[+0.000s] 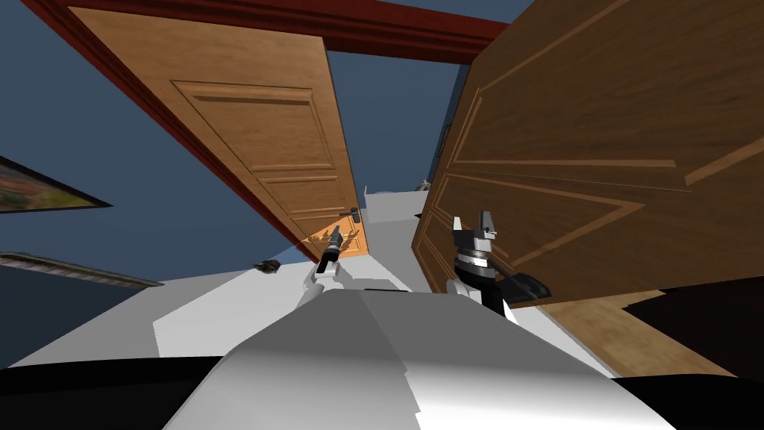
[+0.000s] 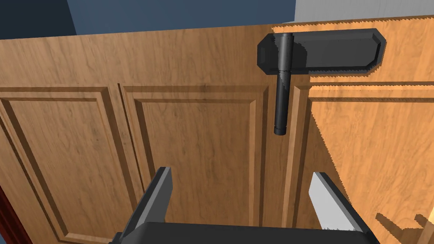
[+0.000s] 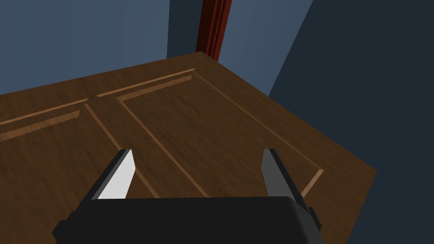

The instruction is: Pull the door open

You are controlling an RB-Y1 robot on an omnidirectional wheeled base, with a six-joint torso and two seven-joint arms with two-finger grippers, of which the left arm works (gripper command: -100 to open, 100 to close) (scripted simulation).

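— Where does the handle lie from us?
— The dark lever handle [image 2: 281, 91] sits on the light wood door [image 2: 190, 140], at about one o'clock from our left claw [image 1: 336, 236] in the head view. It is small there, so that bearing is rough. They are near but not touching.
— And its long axis?
— The bar runs crosswise to its backplate [image 2: 339, 51], with the free end pointing back toward the claw, within the line of the spread fingers [image 2: 159, 199].
— So the left arm takes it?
— We judge so. It is nearer and reaches straight at the door. Our right claw [image 1: 471, 222], also spread, faces the darker door [image 3: 190, 127] off at three o'clock.
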